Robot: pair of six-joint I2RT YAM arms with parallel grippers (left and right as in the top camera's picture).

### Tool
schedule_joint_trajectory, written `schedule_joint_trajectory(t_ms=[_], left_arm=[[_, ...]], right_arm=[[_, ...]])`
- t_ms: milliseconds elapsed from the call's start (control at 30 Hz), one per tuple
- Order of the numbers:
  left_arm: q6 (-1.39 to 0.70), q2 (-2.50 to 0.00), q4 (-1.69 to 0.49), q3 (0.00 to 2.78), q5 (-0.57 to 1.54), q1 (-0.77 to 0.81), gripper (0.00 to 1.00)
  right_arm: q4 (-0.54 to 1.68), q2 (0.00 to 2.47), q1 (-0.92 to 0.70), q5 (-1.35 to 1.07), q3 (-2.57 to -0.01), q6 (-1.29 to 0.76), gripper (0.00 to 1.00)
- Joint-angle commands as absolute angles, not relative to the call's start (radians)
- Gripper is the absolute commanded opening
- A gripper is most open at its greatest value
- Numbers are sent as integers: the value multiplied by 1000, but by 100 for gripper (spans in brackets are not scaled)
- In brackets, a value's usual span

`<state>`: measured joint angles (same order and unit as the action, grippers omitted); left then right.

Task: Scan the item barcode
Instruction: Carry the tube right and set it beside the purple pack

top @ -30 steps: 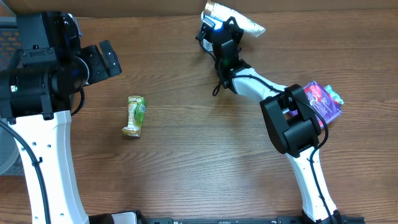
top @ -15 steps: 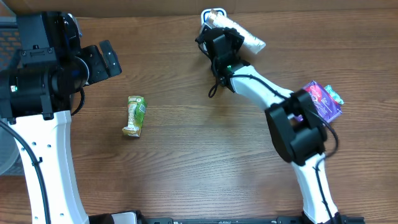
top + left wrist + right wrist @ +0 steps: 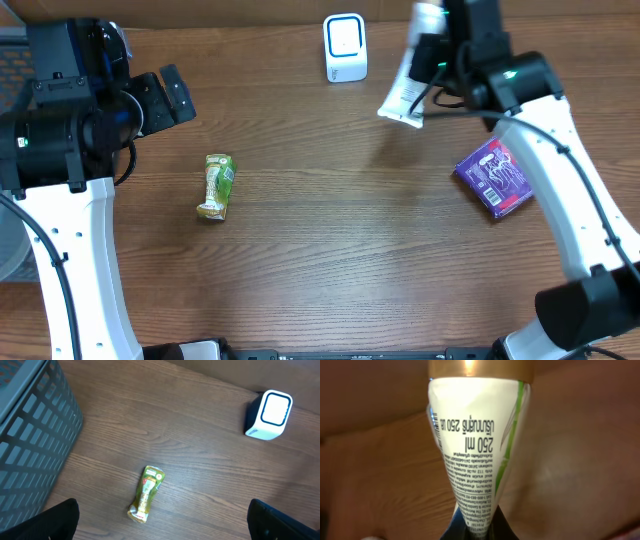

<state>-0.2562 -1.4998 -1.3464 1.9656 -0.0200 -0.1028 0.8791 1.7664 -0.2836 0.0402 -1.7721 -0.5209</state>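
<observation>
Tube (image 3: pixel 405 85), white with a gold cap, hangs in the air over the counter (image 3: pixel 330 250). We see the right end effector (image 3: pixel 432 58) pressed together on it. In the right wrist view the fingers pinch the middle of the tube, with the cap pointing away. The tube sits to the right of the scanner (image 3: pixel 345 47), near it but clearly apart, not over its window. In the right wrist view we read small print and "250 ml" on the tube face. A few dark bars at its left edge look like part of a barcode, though it is too cropped for us to be sure.

We see the left end effector (image 3: pixel 172 95) spread wide and empty, parked at the left, well away from everything. A green pouch (image 3: pixel 216 186) lies flat on the counter below it. A purple packet (image 3: pixel 495 177) lies on the right side. A grey basket (image 3: pixel 30 450) shows in the left wrist view.

Progress, as we judge it: the pick is done and the item is in hand and off the counter. We cannot tell whether a scan has registered. If not, the barcode side needs turning to face the scanner window, close in. After that comes the put-down.
</observation>
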Motion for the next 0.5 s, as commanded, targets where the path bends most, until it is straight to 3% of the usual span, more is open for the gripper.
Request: schedule_joint_trajectory(t_ms=[0,300,467], left_arm=[[-266,-1494,-1343,1972,-27,-105,100],[-266,-1494,-1343,1972,-27,-105,99],[-266,-1494,-1343,1973,-27,-105,99]], right_arm=[[857,1820,-242,42,-1624,-878,4],[582,1827,-126,115,-1281,-997,4],[547,1827,-23,150,-1211,-999,4]])
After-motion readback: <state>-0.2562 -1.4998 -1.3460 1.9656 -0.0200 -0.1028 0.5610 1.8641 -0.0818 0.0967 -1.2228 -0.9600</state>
